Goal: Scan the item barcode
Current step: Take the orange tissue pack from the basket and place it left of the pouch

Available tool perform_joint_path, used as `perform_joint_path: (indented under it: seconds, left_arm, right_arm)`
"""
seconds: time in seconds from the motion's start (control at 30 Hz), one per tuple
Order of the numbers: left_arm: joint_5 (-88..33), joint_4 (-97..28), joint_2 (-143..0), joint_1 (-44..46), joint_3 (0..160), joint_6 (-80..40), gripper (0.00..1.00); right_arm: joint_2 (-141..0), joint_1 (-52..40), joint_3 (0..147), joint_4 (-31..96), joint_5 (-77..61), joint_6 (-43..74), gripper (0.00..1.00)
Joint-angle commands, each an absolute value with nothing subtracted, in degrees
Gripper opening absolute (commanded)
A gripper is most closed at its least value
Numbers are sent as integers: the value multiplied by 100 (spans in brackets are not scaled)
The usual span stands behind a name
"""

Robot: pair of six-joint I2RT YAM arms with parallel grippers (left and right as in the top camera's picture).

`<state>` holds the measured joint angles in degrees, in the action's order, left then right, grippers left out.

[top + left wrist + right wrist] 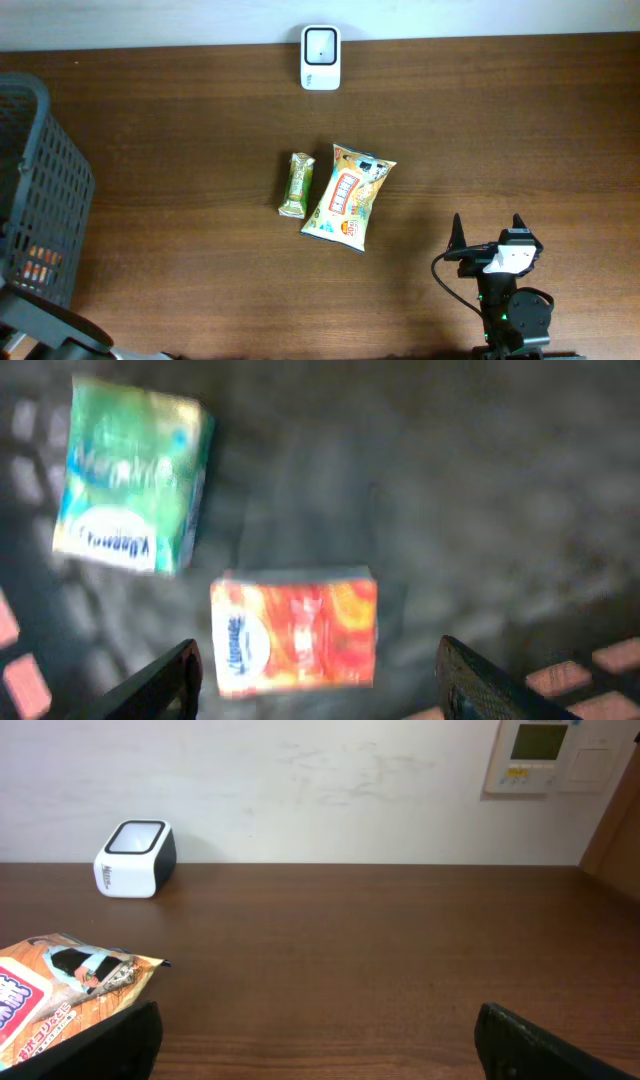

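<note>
Overhead, soft, even light falls on the dark wooden table (200, 150); the frame is sharp and shadows are short and faint. The left wrist view is dim and smeared with blur: the green tissue pack (130, 475) and orange tissue pack (295, 635) have soft edges and barely legible lettering. The right wrist view is bright, with the white wall (300, 790) and scanner (135, 858) crisp.

a big table (180, 130) of dark brown wood fills most of the view. its top is smooth and a bit shiny. behind it stands a white wall (300, 790) with a few faint marks. a small white control box (540, 755) with a little screen hangs high on the wall. a brown wooden edge (618, 830) shows far right.
</note>
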<state>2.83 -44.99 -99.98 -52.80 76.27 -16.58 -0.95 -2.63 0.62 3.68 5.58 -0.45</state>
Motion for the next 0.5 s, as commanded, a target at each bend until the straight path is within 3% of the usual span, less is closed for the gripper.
perform_joint_path:
  seconds: [0.0, 0.23, 0.27, 0.3, 0.33, 0.47]
  left_arm:
    - [276, -4320, -10645, -5295, 7428, -1715, 72]
    - [-167, -4412, -10683, -5295, 7570, -1710, 66]
    - [-150, -4375, -10683, -5295, 7570, -1710, 56]
    - [-152, -4348, -10680, -5295, 7572, -1710, 35]
    - [-152, -4353, -10680, -5295, 7596, -1710, 21]
    - [-169, -4851, -10593, -5295, 8307, -1710, 1]
  right_arm:
    - [-69, -298, 32, 410, 628, -62, 99]
    - [-69, -298, 32, 410, 628, -62, 99]
    - [-69, -298, 32, 410, 628, -62, 99]
    - [-69, -298, 32, 410, 628, -62, 99]
    - [-69, -298, 32, 410, 628, -62, 99]
    - [-69, -298, 32, 410, 628, -62, 99]
